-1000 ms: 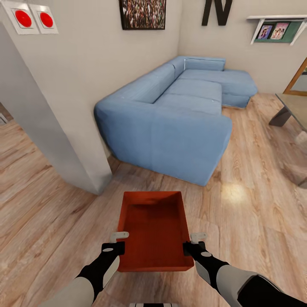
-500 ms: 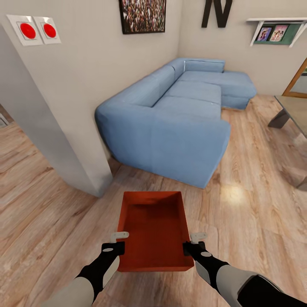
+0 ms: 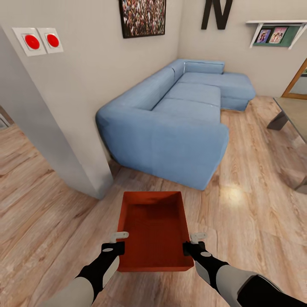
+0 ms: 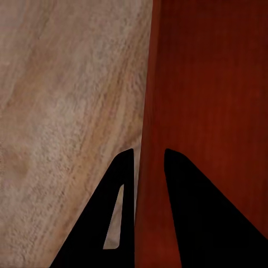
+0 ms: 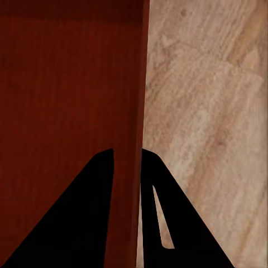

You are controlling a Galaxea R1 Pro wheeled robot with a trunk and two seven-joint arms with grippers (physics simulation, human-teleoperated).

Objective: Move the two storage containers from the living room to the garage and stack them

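Observation:
An orange-red storage container (image 3: 154, 230) hangs open-topped in front of me above the light wood-plank floor of the living room. My left gripper (image 3: 118, 248) is shut on its left wall, and my right gripper (image 3: 190, 248) is shut on its right wall. In the left wrist view the thin red wall (image 4: 149, 167) runs between the two black fingers (image 4: 114, 218). The right wrist view has the opposite wall edge (image 5: 139, 167) pinched between that gripper's fingers (image 5: 89, 212). The container is empty inside.
A blue sectional sofa (image 3: 175, 115) stands straight ahead against the pale wall. A white wall corner (image 3: 64, 140) with two red buttons (image 3: 41, 41) juts out at the left. A low table (image 3: 294, 115) sits at the right edge. Open plank floor (image 3: 256, 204) lies to the right.
The whole head view has shifted a little: wall buttons and sofa slid right and down in the picture, so the camera moved. The container stays in both grippers as before.

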